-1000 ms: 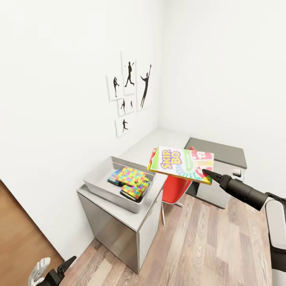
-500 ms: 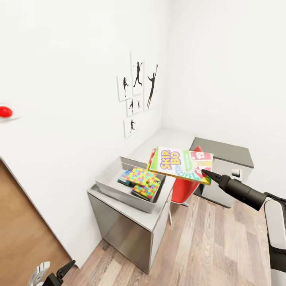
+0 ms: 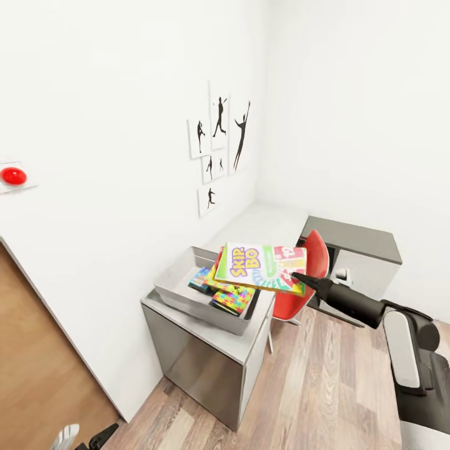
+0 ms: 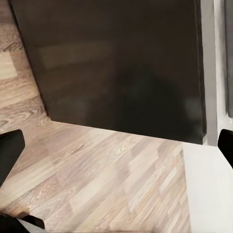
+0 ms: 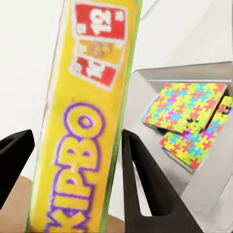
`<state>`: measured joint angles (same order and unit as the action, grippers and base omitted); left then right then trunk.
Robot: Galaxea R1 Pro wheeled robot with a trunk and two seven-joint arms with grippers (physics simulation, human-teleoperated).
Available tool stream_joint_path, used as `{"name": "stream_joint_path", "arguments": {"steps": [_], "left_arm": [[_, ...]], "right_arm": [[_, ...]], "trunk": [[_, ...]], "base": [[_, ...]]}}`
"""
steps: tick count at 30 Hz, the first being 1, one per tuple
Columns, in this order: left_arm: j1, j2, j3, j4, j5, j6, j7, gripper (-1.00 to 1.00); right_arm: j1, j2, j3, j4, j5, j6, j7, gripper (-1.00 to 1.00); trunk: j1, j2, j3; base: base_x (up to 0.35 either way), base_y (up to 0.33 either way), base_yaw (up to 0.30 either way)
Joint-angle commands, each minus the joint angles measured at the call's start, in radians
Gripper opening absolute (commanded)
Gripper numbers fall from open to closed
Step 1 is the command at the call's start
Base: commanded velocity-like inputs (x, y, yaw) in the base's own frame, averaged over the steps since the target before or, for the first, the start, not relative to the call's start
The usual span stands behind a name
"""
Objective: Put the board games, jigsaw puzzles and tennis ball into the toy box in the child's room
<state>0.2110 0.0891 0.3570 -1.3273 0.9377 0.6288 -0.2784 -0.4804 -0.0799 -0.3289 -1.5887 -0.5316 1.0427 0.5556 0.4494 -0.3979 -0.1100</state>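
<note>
skip-bo box (image 3: 262, 267) in right gripper (image 3: 294, 275), above toy box (image 3: 181, 294)

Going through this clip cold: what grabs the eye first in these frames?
The bright Skip-Bo board game, held out by the right gripper over the right side of the grey toy box on the table. Next, the multicoloured jigsaw puzzles already lying inside the box. Behind, a red chair and black athlete silhouettes stand out against white walls.
</note>
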Motion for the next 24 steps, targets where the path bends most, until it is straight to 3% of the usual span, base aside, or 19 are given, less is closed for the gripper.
{"name": "stream_joint_path", "arguments": {"steps": [1, 2, 6, 7, 10, 15, 24], "left_arm": [[-0.003, 0.000, 0.001, 0.014, 0.004, 0.006, -0.001, 1.00], [-0.003, 0.000, 0.001, 0.014, 0.004, 0.006, -0.001, 1.00], [-0.028, 0.001, -0.001, 0.069, 0.004, 0.006, -0.002, 1.00], [-0.028, 0.001, -0.001, 0.069, 0.004, 0.006, -0.002, 1.00], [-0.047, 0.002, -0.003, 0.106, 0.004, 0.006, -0.002, 1.00], [-0.059, 0.003, -0.005, 0.135, 0.004, 0.006, -0.004, 1.00], [-0.066, 0.003, -0.008, 0.150, 0.004, 0.006, -0.007, 1.00]], "right_arm": [[-0.003, 0.013, 0.012, 0.004, 0.007, 0.005, -0.021, -1.00], [-0.003, 0.013, 0.012, 0.004, 0.007, 0.005, -0.021, -1.00], [-0.025, 0.081, 0.047, 0.040, 0.009, 0.002, -0.145, -1.00], [-0.025, 0.081, 0.047, 0.040, 0.009, 0.002, -0.145, -1.00], [-0.057, 0.124, 0.061, 0.075, 0.009, -0.029, -0.227, -1.00], [-0.090, 0.155, 0.070, 0.130, 0.007, -0.059, -0.303, -1.00], [-0.136, 0.184, 0.076, 0.216, 0.007, -0.101, -0.347, -1.00]], "trunk": [[0.001, -0.002, -0.002], [0.001, -0.002, -0.002], [0.001, -0.002, -0.002], [0.001, -0.002, -0.002], [0.001, -0.002, -0.002], [0.001, -0.002, -0.002], [0.001, -0.002, -0.002]], "base": [[0.001, 0.010, 0.000], [0.001, 0.010, 0.000], [0.000, 0.006, 0.000], [0.000, 0.004, 0.000], [0.000, 0.003, 0.000], [0.000, 0.001, 0.000], [0.048, 0.032, 0.000]]}}
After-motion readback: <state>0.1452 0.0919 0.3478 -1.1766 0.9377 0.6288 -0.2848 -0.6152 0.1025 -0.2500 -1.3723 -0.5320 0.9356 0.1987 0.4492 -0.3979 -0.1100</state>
